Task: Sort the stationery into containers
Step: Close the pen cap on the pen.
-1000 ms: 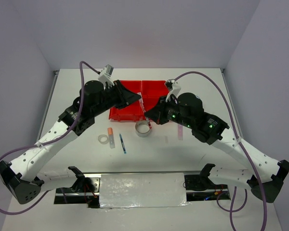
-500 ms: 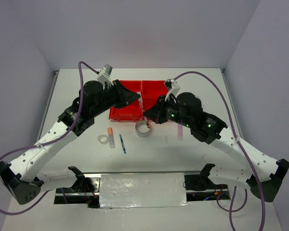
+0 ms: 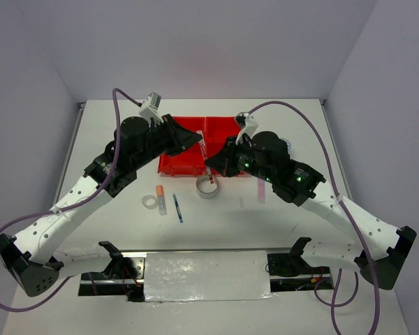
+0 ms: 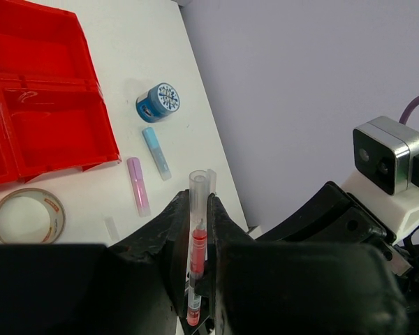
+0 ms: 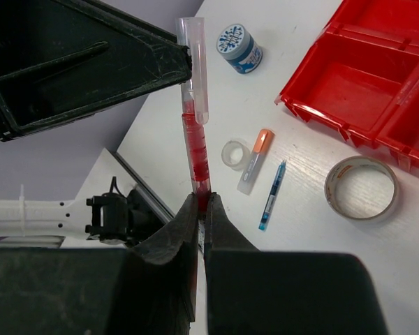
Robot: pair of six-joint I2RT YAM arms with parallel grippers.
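The tray (image 3: 188, 165) sits mid-counter (image 3: 300, 118), toward the far edge. A raised pen (image 3: 205, 154) hangs over its near wall. Just before that wall lies the large tape ring (image 3: 208, 186). Toward the left edge lie a second pen (image 3: 177, 209), the stub (image 3: 159, 190) and the small tape ring (image 3: 151, 202), close together. Right of the large ring lie two flat sticks (image 4: 137, 185), side by side, a round jar (image 4: 158, 102) behind them beside the tray's right wall.
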